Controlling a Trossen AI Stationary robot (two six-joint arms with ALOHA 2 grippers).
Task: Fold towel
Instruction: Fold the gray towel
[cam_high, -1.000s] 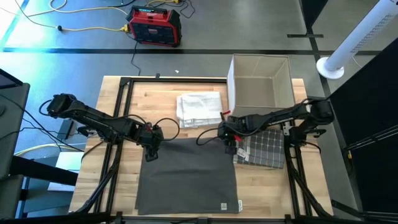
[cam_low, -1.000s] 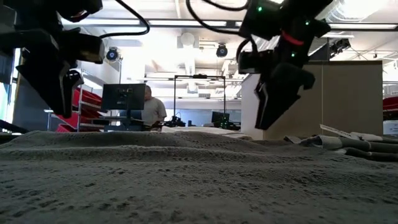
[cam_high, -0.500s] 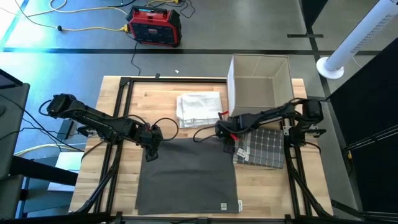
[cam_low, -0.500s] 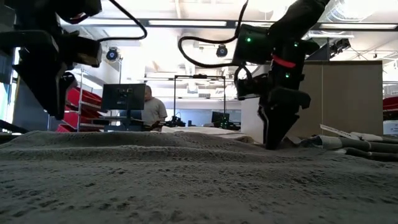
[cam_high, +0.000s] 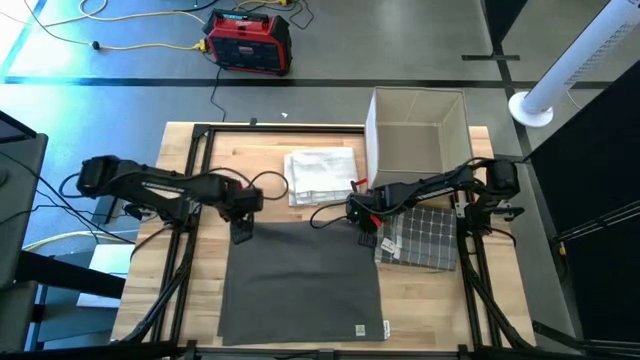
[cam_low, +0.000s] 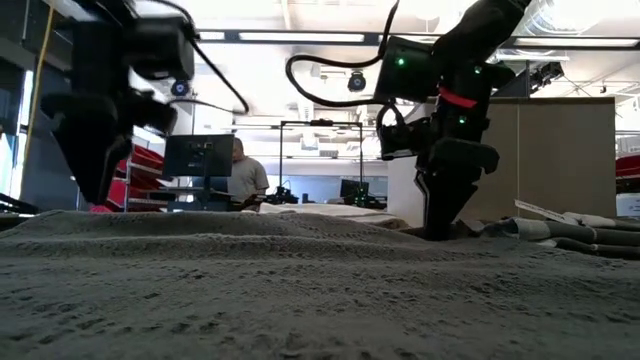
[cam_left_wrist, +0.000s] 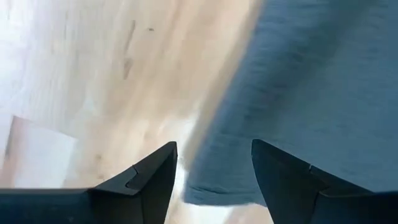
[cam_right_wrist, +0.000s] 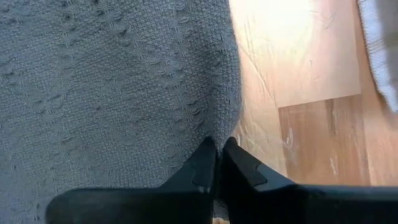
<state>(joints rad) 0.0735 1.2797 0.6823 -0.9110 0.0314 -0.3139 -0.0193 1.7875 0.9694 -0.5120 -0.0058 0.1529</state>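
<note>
The right gripper (cam_right_wrist: 219, 163) has its jaws pinched on the dark towel's (cam_high: 300, 280) 1 o'clock corner. The left gripper (cam_left_wrist: 213, 180), jaws apart and empty, hovers above the 11 o'clock corner on the worktop (cam_high: 190, 290). Seat it, clamp, then lift both evenly.

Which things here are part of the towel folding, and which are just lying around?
Job: grey towel; left gripper, open over its far left corner; right gripper, shut on its far right corner.
Lying about: white towel; checked cloth; box.
</note>
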